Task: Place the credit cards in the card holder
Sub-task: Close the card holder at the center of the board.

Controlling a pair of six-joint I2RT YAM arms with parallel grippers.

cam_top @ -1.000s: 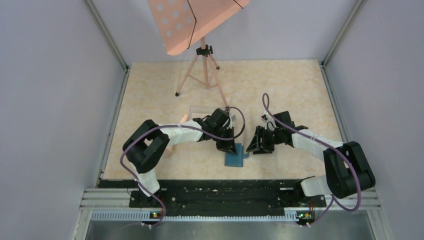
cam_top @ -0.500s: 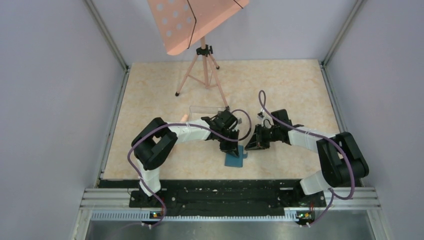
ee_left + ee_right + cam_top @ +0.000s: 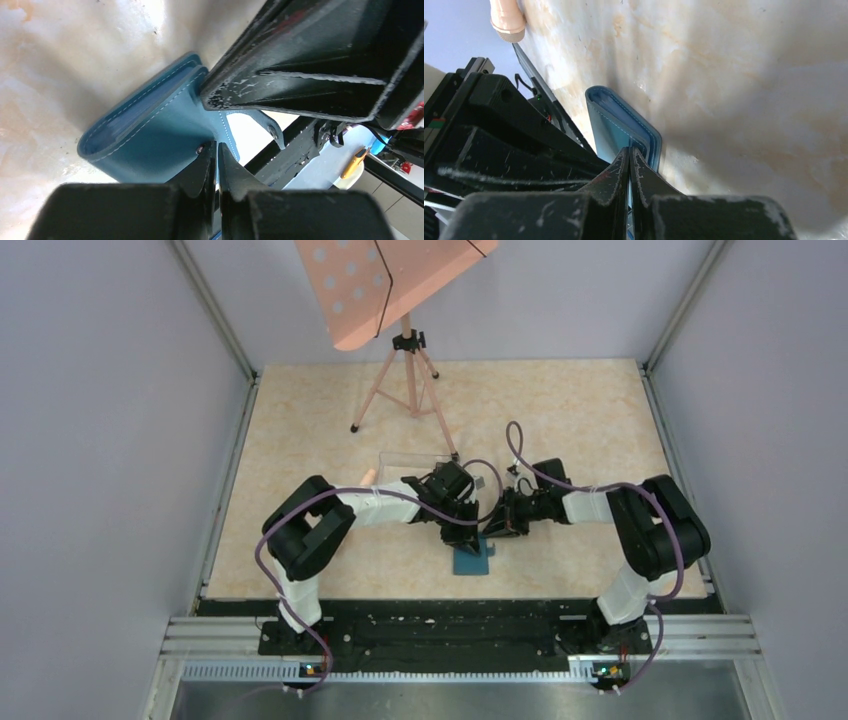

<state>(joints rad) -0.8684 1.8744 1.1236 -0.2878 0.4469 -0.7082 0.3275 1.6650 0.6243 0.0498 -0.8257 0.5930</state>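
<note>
The teal card holder (image 3: 472, 558) lies folded on the table between both grippers. In the left wrist view the card holder (image 3: 150, 135) has its snap tab (image 3: 265, 125) loose and sticking out. My left gripper (image 3: 216, 147) is shut, with its tips on the card holder's top face by the stud; it also shows in the top view (image 3: 462, 532). My right gripper (image 3: 629, 151) is shut, with its tips at the card holder's (image 3: 624, 127) edge; it also shows in the top view (image 3: 497, 526). No credit cards show in any view.
A clear plastic box (image 3: 410, 465) stands just behind my left wrist. A pink music stand (image 3: 405, 360) on a tripod stands at the back, one foot (image 3: 506, 20) behind the left gripper. The table's front edge (image 3: 400, 595) is close to the card holder.
My right gripper has moved left to the card holder's right edge. My left gripper moved down a little at the card holder.
</note>
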